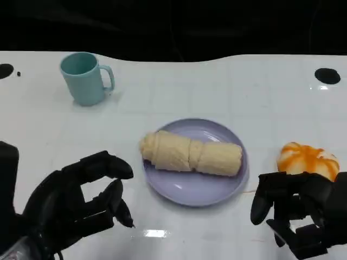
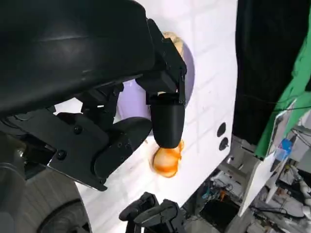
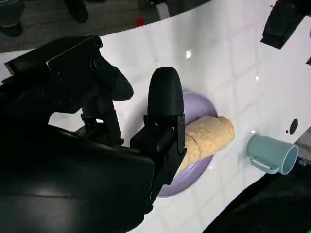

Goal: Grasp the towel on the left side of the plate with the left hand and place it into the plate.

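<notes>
The towel (image 1: 191,153), a soft, light roll best pinched mid-length, lies on the plate (image 1: 184,190) at centre frame; left hand (image 1: 76,203) nearly closed, holding nothing, right hand (image 1: 295,208) probably curled empty.

We see the rolled towel (image 1: 191,154) lying across the plate (image 1: 184,190). Our left hand (image 1: 76,203) hovers empty at eight o'clock, a cup (image 1: 84,78) at eleven.

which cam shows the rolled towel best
The head view: the whole rolled towel lies unobstructed across the purple plate. The right wrist view shows one end of it, the rest hidden behind the right robot hand. The left wrist view catches just a sliver beyond the left robot hand.
</notes>
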{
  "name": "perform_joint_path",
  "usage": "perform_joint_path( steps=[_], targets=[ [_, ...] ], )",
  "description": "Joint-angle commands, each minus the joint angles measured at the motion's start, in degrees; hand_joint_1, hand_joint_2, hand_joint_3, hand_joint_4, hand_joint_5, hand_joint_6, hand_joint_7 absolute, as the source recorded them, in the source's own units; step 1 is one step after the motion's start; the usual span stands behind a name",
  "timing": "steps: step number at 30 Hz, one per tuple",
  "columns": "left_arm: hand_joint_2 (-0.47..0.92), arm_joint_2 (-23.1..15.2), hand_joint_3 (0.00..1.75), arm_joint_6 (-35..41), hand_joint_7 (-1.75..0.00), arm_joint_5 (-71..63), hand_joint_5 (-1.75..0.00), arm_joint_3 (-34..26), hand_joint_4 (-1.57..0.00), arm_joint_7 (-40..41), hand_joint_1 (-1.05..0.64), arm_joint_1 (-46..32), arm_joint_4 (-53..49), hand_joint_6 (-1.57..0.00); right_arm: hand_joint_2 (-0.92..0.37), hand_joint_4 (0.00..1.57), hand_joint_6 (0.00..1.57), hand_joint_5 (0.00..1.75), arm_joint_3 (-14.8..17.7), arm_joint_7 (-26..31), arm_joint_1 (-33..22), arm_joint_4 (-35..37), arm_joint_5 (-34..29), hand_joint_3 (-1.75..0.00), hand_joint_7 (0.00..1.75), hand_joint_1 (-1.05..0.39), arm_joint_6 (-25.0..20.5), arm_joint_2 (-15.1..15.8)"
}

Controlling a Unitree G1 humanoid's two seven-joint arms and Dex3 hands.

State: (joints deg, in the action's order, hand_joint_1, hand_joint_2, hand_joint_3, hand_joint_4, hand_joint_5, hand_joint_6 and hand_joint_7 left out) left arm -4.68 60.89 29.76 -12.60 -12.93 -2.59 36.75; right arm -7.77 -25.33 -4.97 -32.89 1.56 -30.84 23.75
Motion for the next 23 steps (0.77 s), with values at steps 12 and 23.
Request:
perform_joint_path(
  steps=[12,23],
  targets=[
    [0.68,-2.81,1.12,-3.65,-1.75,-0.61,-1.75,3.99,-0.78,1.06,-0.13,0.36,-5.62,-0.62,-0.58,0.7,0.69,1.68,1.27,-0.44,-1.54,2.0,-0.04,-1.07,1.42,0.06,4.65,1.06],
    [0.63,-3.5,1.18,-4.46,-1.74,-0.3,-1.75,4.7,-0.79,1.31,-0.14,0.26,-5.91,-0.64,-0.59,0.69,0.68,1.69,1.62,-0.59,-1.62,2.26,0.6,-1.08,1.42,0.06,4.75,0.92]
  ],
)
